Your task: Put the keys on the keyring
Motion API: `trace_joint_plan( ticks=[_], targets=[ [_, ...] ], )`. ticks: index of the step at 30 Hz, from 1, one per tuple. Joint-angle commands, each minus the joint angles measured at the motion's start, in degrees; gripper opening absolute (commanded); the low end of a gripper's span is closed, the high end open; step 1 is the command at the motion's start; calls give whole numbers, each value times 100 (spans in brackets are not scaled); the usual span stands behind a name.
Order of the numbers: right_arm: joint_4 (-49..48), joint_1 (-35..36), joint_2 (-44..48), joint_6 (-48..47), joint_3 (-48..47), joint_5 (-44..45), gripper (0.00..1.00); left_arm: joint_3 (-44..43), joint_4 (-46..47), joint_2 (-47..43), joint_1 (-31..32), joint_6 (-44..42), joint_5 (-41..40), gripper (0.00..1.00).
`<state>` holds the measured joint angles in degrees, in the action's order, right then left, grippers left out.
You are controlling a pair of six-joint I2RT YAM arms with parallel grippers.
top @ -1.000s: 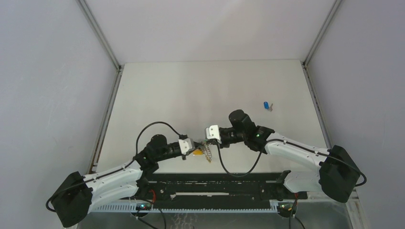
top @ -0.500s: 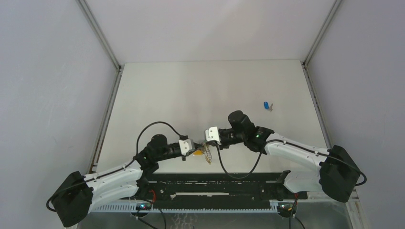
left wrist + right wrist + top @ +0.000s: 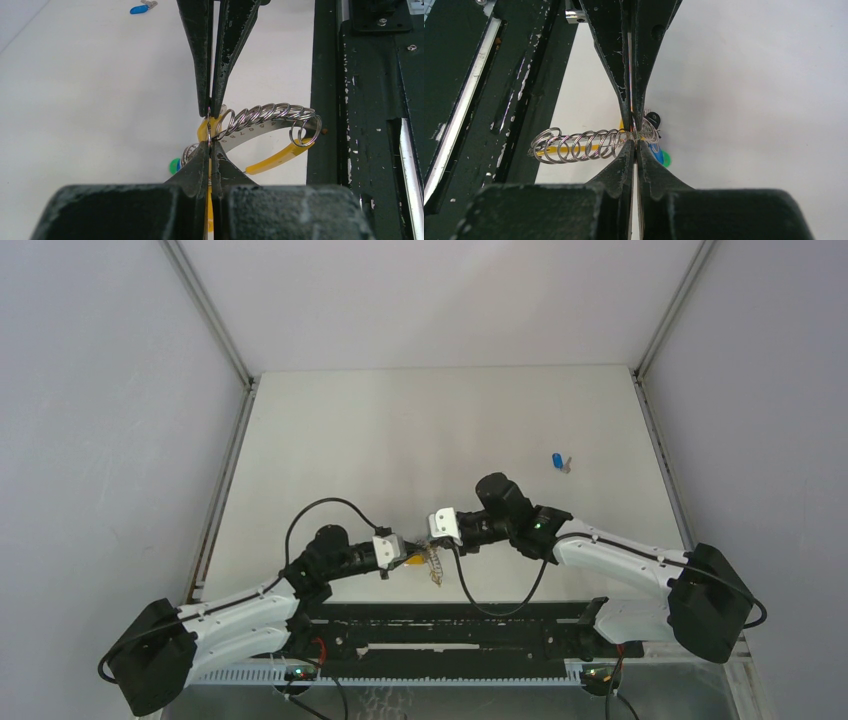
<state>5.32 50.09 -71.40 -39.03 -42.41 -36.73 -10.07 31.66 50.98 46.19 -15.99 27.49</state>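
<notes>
My two grippers meet tip to tip low over the table's near middle. The left gripper [image 3: 412, 558] [image 3: 210, 144] is shut on a thin silver ring, and a yellow strip beneath shows through the gap between its jaws. The right gripper [image 3: 430, 542] [image 3: 634, 142] is shut on the keyring [image 3: 639, 131], right against the left tips. A chain of silver rings [image 3: 260, 114] [image 3: 574, 145] trails from the pinch. Green and blue caps [image 3: 174, 165] [image 3: 663, 158] hang below it. The blue key [image 3: 557, 461] [image 3: 137, 8] lies alone on the table at the far right.
A curved yellow band [image 3: 275, 155] with a numbered metal strip hangs under the chain of rings. The black rail [image 3: 450, 625] [image 3: 370, 100] [image 3: 499, 75] of the arm bases runs along the near edge, close behind the chain. Grey walls close in the white table [image 3: 400, 440].
Both grippers have drifted slightly toward the near edge, still tip to tip. The chain of rings went with them. The blue key has not moved.
</notes>
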Motion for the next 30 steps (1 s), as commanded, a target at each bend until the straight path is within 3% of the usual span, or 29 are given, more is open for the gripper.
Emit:
trace_joint_plan(
  ticks=[1,24,30],
  targets=[
    [-351,113,-36,-23,-59,-217,0,22,777,-94,48,123,266,0],
    [-755,204,-64,152,-57,-351,0,19,1032,89,56,259,332,0],
    [-460,87,235,352,-83,-311,14,109,1015,-40,48,242,116,0]
  ],
)
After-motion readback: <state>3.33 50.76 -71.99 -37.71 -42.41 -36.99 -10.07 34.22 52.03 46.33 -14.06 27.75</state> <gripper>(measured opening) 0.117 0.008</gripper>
